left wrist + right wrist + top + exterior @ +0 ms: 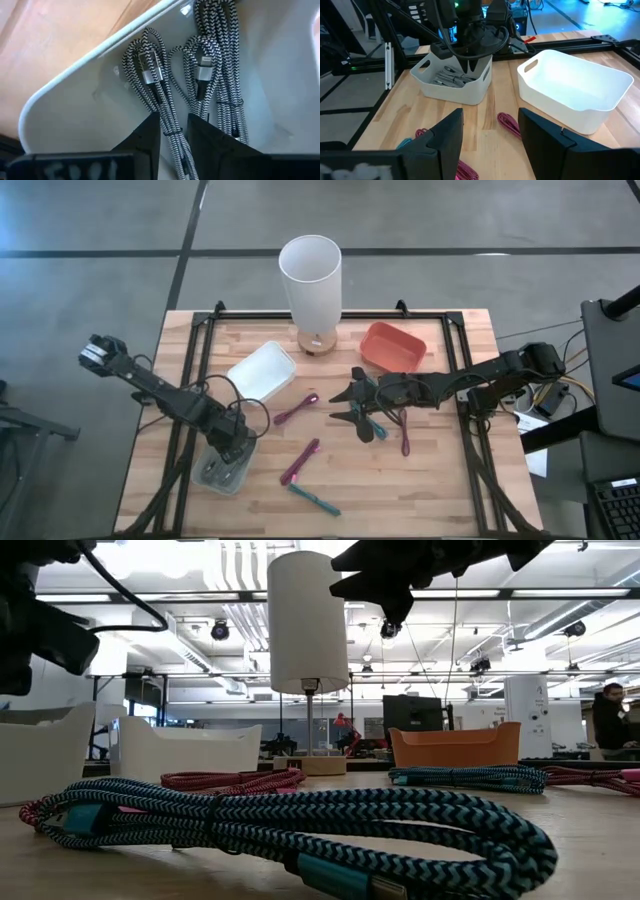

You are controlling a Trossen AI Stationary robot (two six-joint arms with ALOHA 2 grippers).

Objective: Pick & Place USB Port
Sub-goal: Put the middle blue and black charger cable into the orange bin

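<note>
Several black-and-white braided USB cables (205, 75) lie in a small white bin (222, 472) near the table's front left. My left gripper (174, 131) reaches down into that bin (451, 80), part open around one cable. My right gripper (338, 405) is part open and hovers a little above the table's middle (390, 595), its fingers (445, 140) apart and touching nothing. A teal cable (376, 427) and a maroon cable (405, 432) lie on the wood beside it. More pink cables (297, 409) (300, 462) and another teal one (315, 500) rest flat on the table. My left gripper has a coiled black-and-white cable between its two fingers, across the strands (170, 125) a little behind the silver plug (148, 76). The fingers come from above, pointing down into the bin. The cable lies on the bin's floor beside another coil.
A larger white bin (262, 370) sits left of centre, an orange bin (392, 346) at the far right, and a tall white lamp (310, 278) at the far edge. A black frame rail (190, 380) runs along the table's sides. Bare wood (430, 490) lies at the front right.
</note>
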